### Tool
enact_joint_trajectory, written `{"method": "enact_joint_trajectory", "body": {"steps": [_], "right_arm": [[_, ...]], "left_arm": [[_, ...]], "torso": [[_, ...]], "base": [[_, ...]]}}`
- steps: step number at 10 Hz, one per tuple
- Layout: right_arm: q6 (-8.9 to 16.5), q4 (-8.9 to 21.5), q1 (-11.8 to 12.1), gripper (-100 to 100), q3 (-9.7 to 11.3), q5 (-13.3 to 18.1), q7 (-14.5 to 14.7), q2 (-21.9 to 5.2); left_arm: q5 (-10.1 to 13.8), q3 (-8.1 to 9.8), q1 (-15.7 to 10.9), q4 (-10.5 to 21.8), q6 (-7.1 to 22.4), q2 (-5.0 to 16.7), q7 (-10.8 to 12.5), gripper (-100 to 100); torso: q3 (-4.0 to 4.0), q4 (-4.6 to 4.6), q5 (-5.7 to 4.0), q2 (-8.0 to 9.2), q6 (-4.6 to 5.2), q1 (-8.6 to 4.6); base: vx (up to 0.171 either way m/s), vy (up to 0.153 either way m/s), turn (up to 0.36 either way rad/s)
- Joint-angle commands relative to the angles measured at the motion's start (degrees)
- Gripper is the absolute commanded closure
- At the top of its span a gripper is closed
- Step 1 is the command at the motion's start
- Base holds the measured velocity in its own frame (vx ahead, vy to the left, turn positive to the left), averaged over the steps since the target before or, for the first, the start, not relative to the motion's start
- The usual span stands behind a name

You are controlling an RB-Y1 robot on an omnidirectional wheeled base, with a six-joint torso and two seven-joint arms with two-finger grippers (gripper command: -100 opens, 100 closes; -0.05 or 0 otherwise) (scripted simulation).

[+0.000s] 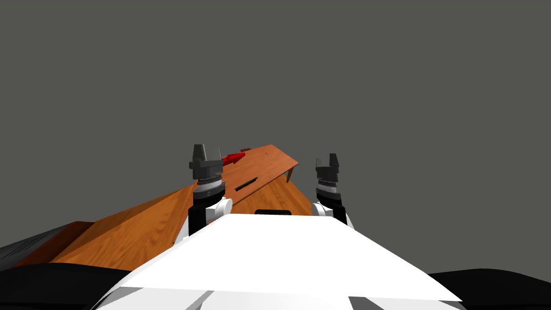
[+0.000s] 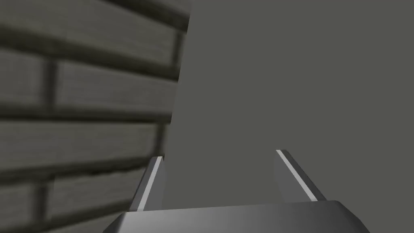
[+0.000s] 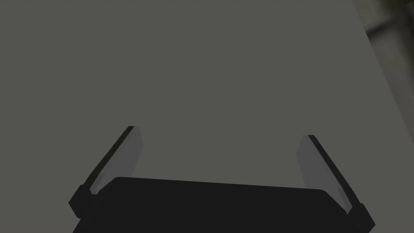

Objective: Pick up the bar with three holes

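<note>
A thin dark bar (image 1: pixel 246 184) lies flat on the orange wooden table (image 1: pixel 140 231), between my two raised arms; its holes cannot be made out. My left gripper (image 1: pixel 206 152) is held upright over the table, just left of the bar and well above it. Its fingers (image 2: pixel 151 184) stand apart with nothing between them, so the left gripper (image 2: pixel 219 155) is open. My right gripper (image 1: pixel 327 159) is up beyond the table's right edge. The right gripper (image 3: pixel 220 132) is open wide and empty.
A red pointed object (image 1: pixel 234 157) lies on the table behind the left gripper, with a small brown block (image 1: pixel 245 149) past it. The table's far right corner stands on a leg (image 1: pixel 290 174). A plain grey wall lies beyond.
</note>
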Motion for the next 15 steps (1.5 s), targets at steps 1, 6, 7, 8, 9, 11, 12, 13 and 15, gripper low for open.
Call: {"method": "enact_joint_trajectory", "body": {"steps": [1,6,7,8,9,11,12,13,15], "right_arm": [[0.0,0.0,0.0,0,0.0,0.0,0.0,0.0],[0.0,0.0,0.0,0,0.0,0.0,0.0,0.0],[0.0,0.0,0.0,0,0.0,0.0,0.0,0.0],[0.0,0.0,0.0,0,0.0,0.0,0.0,0.0],[0.0,0.0,0.0,0,0.0,0.0,0.0,0.0],[0.0,0.0,0.0,0,0.0,0.0,0.0,0.0],[0.0,0.0,0.0,0,0.0,0.0,0.0,0.0],[0.0,0.0,0.0,0,0.0,0.0,0.0,0.0],[0.0,0.0,0.0,0,0.0,0.0,0.0,0.0]], "left_arm": [[0.1,0.23,-0.7,0.8,1.0,1.9,0.5,-100],[0.7,2.03,-5.7,7.0,8.3,8.3,3.7,-100],[0.7,2.03,-5.7,7.2,8.8,8.3,3.7,-100],[0.9,2.55,-7.2,8.9,11.1,9.4,4.6,-100],[1.1,3.12,-8.8,10.8,12.9,10.4,5.6,-100],[1.4,3.72,-10.5,13.5,15.3,11.3,6.6,-100],[1.4,3.72,-10.5,13.5,16.3,11.3,6.6,-100],[1.6,4.35,-12.3,16.0,18.3,12.2,7.6,-100],[1.9,5.01,-14.1,18.3,21.2,13.1,8.7,-100]], "torso": [[0.00,0.00,0.00,0.00,0.00,0.00],[0.14,0.05,-0.04,0.24,0.01,-0.19],[0.15,0.06,-0.05,0.27,0.01,-0.22],[0.12,0.05,-0.04,0.20,0.00,-0.16],[0.09,0.04,-0.03,0.15,0.01,-0.13],[0.09,0.04,-0.05,0.16,0.00,-0.18],[0.10,0.04,-0.04,0.17,0.00,-0.16],[0.08,0.04,-0.03,0.14,0.00,-0.13],[0.07,0.03,-0.03,0.12,-0.01,-0.13]], "base": [[-0.018,-0.018,-0.011],[-0.061,-0.049,-0.019],[-0.050,-0.042,-0.006],[-0.044,-0.037,-0.019],[-0.055,-0.064,-0.035],[-0.047,-0.048,-0.014],[-0.038,-0.033,-0.010],[-0.040,-0.043,-0.023],[-0.036,-0.040,-0.016]]}}
